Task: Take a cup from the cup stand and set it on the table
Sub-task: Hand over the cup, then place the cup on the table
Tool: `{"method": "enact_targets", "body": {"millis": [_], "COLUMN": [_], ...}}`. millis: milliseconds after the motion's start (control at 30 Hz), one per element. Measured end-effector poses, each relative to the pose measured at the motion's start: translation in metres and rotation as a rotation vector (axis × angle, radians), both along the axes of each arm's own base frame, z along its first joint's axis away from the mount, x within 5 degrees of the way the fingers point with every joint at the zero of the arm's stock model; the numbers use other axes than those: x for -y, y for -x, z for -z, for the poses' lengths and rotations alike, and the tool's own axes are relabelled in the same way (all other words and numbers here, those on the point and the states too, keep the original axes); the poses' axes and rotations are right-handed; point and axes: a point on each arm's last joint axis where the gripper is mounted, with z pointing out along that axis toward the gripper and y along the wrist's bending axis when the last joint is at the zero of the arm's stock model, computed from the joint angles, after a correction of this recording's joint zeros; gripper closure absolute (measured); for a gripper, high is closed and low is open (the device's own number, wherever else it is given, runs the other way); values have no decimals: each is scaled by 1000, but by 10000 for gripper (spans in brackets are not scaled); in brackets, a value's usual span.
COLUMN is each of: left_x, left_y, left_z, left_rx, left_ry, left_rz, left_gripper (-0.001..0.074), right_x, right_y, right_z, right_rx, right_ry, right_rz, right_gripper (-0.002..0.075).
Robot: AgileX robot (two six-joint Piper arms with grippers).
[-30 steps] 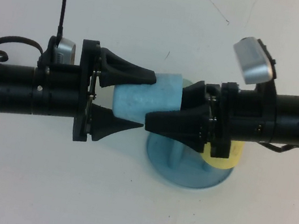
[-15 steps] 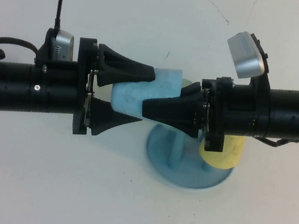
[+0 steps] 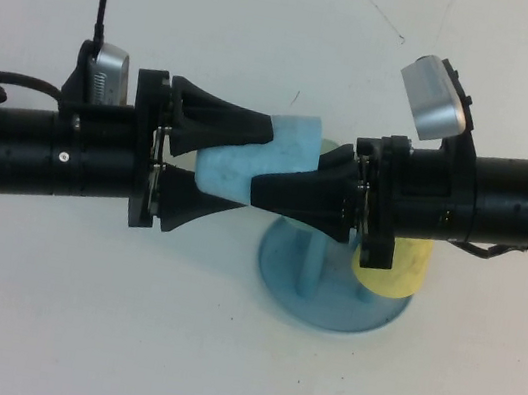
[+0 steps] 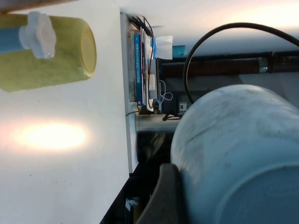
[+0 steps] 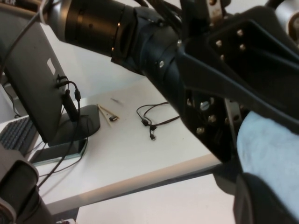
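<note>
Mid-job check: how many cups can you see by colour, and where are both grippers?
Light blue cup: 1, gripped by left gripper and right gripper above the cup stand
Pale green cup: 1, mostly hidden
Yellow cup: 1, on the stand
Total: 3 cups

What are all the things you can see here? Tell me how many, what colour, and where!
Small light blue tapered plastic cup: one, light blue, lying sideways in the air between both grippers, left of the stand.
Yellow plastic cup: one, yellow, on the stand's right side.
Pale green cup: one, mostly hidden behind the blue cup.
Round blue plastic cup stand: one, blue, mid-table.
Plain white table: one, white, under everything.
Left gripper: black, from the left, shut on the blue cup.
Right gripper: black, from the right, at the cup.
</note>
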Motion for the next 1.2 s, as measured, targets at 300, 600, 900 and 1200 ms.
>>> {"method": "enact_targets", "body": {"millis": [300, 600, 900, 1200], "left_x": [0, -29, -61, -76], "left_y": [1, -9, -7, -1], "left_z": [1, 2, 19, 30], "left_rx": [95, 99, 184, 181], "left_ry": [-37, -52, -280, -571], "left_rz": [16, -81, -52, -44], "left_gripper": [64, 159, 700, 732], "right_x": [3, 63, 115, 147], "right_y": [4, 26, 60, 41], "right_z": [-4, -43, -57, -14], "right_rx": [22, 65, 69, -219], "right_ry": [53, 392, 955, 1404], "right_rz": [-12, 118, 281, 385], "right_gripper": [701, 701, 701, 702]}}
